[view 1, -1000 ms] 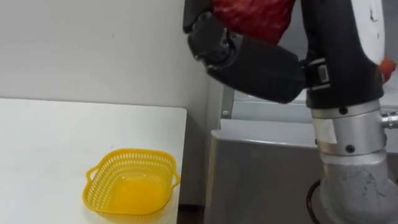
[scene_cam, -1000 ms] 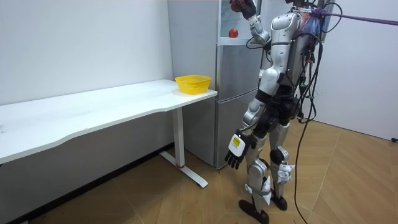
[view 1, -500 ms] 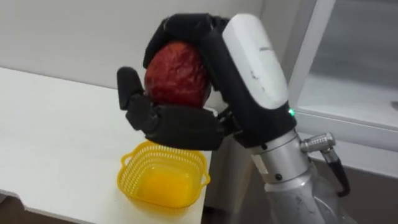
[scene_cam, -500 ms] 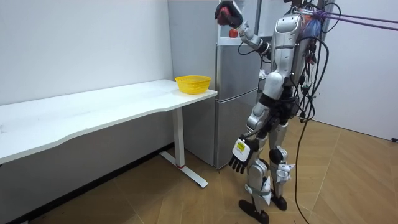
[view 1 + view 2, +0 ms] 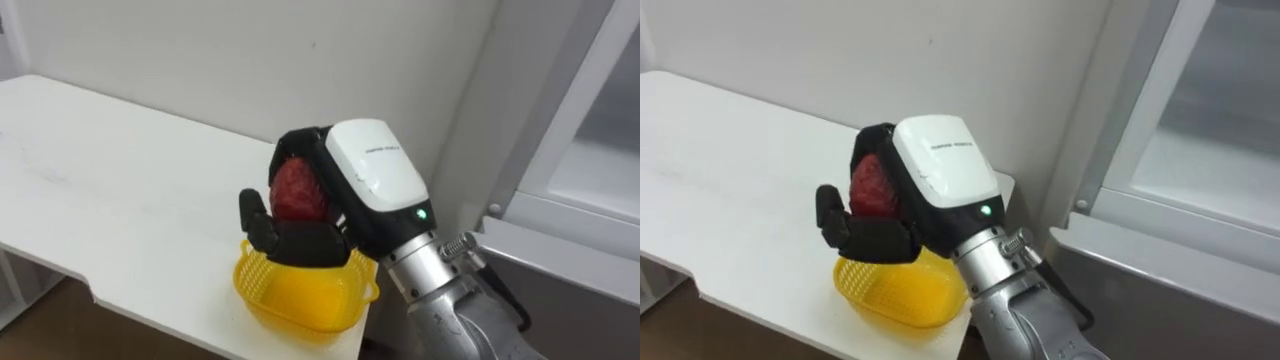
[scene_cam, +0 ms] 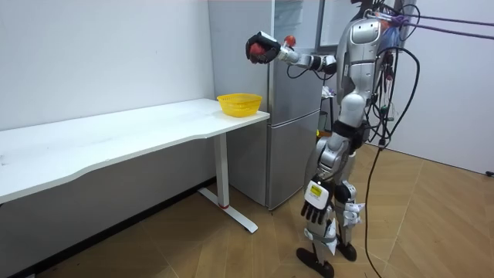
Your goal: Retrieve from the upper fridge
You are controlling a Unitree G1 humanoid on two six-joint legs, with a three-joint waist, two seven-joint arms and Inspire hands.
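The right hand point(image 5: 370, 185) is clamped on a red fruit point(image 5: 297, 190), which sits inside its curled fingers, raised above the yellow basket point(image 5: 300, 300) on the desk point(image 5: 120, 190) corner. The left hand point(image 6: 314, 212) hangs loose-fingered at the robot's side, near the fridge point(image 6: 289, 100).

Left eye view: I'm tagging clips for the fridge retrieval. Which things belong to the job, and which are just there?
Job: red fruit, clasped in the right hand; yellow basket; fridge.
Just there: white table under the basket; left hand, hanging open at the robot's side.
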